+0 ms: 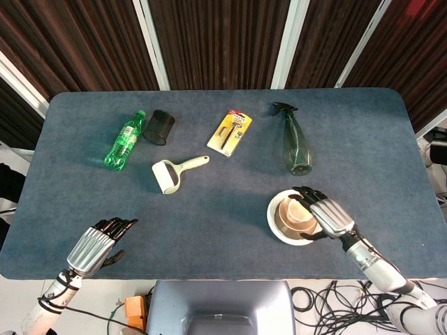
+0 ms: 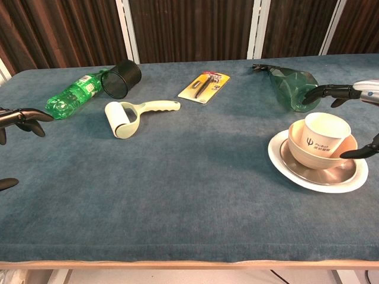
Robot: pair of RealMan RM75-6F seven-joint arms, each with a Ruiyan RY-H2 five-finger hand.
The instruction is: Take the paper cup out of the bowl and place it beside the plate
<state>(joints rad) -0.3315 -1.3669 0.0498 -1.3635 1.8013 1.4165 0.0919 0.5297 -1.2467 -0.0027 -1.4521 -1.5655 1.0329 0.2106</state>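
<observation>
The white paper cup (image 2: 324, 133) with a dark logo stands upright in the tan bowl (image 2: 349, 146), which sits on the white plate (image 2: 308, 176) at the front right. From above the cup (image 1: 292, 211), bowl (image 1: 281, 206) and plate (image 1: 274, 222) appear as nested rings. My right hand (image 1: 328, 218) hovers over their right side. Its fingers (image 2: 331, 92) reach behind the cup and its thumb (image 2: 361, 152) lies in front, with gaps to the cup. My left hand (image 1: 98, 244) is at the front left, holding nothing.
A dark green spray bottle (image 1: 295, 143) lies just behind the plate. Further left are a razor pack (image 1: 230, 131), a lint roller (image 1: 174, 173), a black mesh cup (image 1: 159, 127) on its side and a green plastic bottle (image 1: 126, 141). The table's front edge (image 2: 189, 261) is close.
</observation>
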